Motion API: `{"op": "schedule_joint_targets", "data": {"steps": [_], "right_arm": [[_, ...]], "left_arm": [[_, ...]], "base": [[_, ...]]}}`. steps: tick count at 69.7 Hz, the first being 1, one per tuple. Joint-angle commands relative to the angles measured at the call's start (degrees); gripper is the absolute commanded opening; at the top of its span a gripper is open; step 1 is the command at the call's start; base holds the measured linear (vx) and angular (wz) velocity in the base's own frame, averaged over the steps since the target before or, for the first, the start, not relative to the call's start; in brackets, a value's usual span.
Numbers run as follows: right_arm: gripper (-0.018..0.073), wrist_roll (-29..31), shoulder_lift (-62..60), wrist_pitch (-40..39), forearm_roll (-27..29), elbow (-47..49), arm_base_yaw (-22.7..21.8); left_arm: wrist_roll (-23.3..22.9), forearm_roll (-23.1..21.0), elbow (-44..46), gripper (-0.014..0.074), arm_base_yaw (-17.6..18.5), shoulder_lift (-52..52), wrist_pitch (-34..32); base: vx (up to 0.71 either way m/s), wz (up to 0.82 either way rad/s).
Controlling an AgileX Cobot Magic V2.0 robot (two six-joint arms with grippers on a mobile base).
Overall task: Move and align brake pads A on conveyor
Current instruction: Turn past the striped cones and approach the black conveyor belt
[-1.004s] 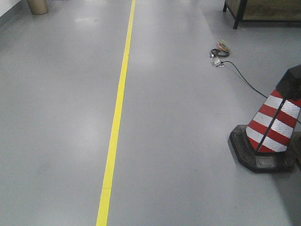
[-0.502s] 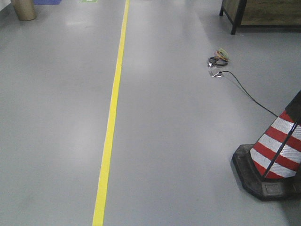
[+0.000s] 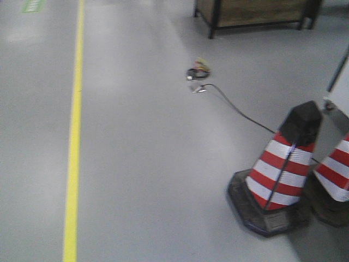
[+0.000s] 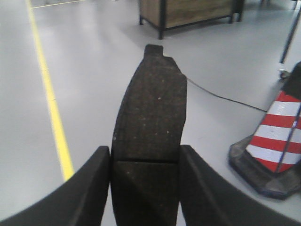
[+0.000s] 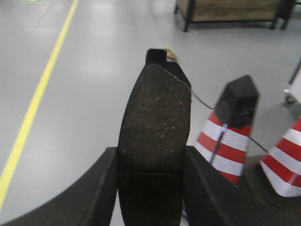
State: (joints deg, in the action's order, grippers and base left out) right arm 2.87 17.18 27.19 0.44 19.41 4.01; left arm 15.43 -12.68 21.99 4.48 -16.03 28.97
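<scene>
The left gripper [image 4: 145,157] is clamped on a brake pad [image 4: 149,117]: its two black fingers [image 4: 87,188] press against the pad's long edges, spread only as far as the pad is wide, with no gap showing on either side. The pad is dark, speckled and slightly curved, and it juts forward out of the jaws, ending in a small notched tab at the far end; a thin groove crosses it level with the fingertips. The right gripper [image 5: 150,157] is closed in the same way on a second brake pad [image 5: 155,127], with its fingers [image 5: 209,188] tight on both long edges and the pad again reaching forward past them to a small tab. Both pads are carried in the air above a smooth grey floor [image 3: 152,164] and touch nothing but the fingers. A yellow line [image 3: 73,153] runs along the floor on the left. To the right stands a red-and-white striped traffic cone [image 3: 281,164] with a black tip and black base, and a second cone [image 3: 335,183] stands just beside it at the picture's edge. A thin black cable [image 3: 240,112] lies across the floor from behind the cones to a small bundle of wires [image 3: 198,71]. Farther back stands a wood-panelled cabinet [image 3: 251,11] on a black frame. The exterior view shows neither gripper.
</scene>
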Motion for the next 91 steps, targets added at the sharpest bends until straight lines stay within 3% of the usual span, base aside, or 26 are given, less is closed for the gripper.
{"op": "schedule_joint_targets", "data": {"steps": [1, 91], "right_arm": [[0.0022, 0.45, 0.41, -5.44, -0.44, 1.86, 0.02], [0.0022, 0.45, 0.41, -5.44, -0.44, 1.86, 0.02]], "left_arm": [[-0.50, -1.07, 1.86, 0.0115, 0.17, -0.57, -5.49], [-0.50, -1.07, 1.86, 0.0115, 0.17, -0.57, -5.49]], "base": [[0.26, -0.69], [0.22, -0.79]]}}
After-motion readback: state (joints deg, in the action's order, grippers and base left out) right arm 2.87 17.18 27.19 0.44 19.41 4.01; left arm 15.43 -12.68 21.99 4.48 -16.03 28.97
